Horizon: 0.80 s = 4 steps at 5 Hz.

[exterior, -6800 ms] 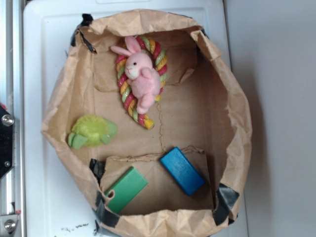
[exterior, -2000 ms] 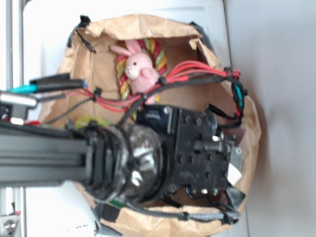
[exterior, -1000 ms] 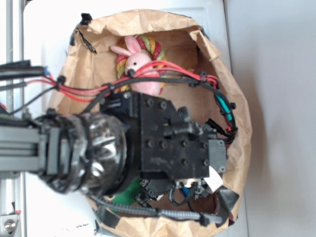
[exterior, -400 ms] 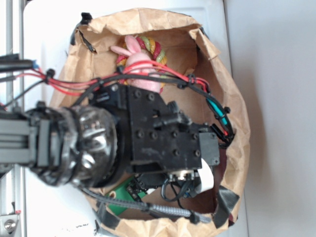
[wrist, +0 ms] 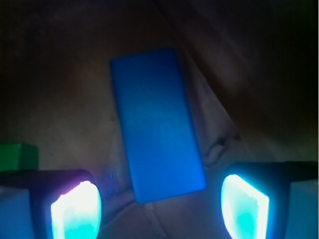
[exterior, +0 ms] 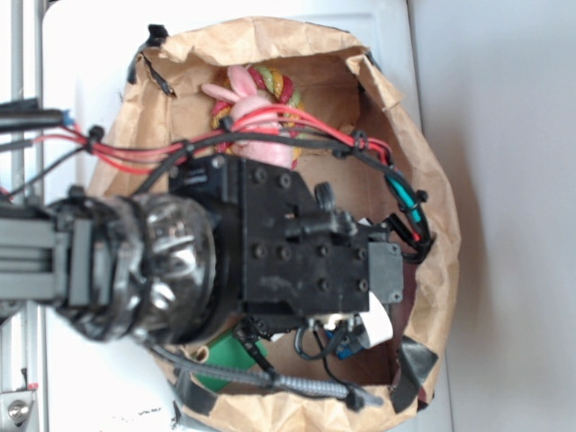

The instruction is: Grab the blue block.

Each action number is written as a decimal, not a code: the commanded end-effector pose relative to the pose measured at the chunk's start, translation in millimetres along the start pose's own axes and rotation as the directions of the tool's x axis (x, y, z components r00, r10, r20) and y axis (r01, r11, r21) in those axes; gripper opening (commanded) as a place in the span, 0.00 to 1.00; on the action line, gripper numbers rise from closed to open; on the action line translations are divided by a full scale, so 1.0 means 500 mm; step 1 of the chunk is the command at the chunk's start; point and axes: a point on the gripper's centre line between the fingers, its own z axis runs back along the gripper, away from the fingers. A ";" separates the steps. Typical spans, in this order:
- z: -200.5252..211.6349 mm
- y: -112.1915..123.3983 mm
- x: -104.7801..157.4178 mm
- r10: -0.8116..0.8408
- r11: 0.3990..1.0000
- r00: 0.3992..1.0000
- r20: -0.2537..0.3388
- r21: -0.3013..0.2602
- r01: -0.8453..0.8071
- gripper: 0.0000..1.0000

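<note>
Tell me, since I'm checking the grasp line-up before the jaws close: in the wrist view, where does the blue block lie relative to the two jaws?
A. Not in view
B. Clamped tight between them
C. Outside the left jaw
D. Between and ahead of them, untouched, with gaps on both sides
D: in the wrist view the blue block lies flat on the brown paper, its near end between the two glowing, spread jaws of the gripper, with paper showing on either side.

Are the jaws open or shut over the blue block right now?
Open. In the wrist view the gripper has its two fingertips spread wide, the blue block lying flat between them, untouched.
</note>
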 end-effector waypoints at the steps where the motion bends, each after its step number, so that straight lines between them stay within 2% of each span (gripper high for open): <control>1: 0.024 -0.009 0.069 -0.033 0.999 0.999 0.007 0.007 0.033 1.00; 4: -0.037 -0.016 0.085 -0.014 1.000 0.997 -0.074 0.013 0.015 1.00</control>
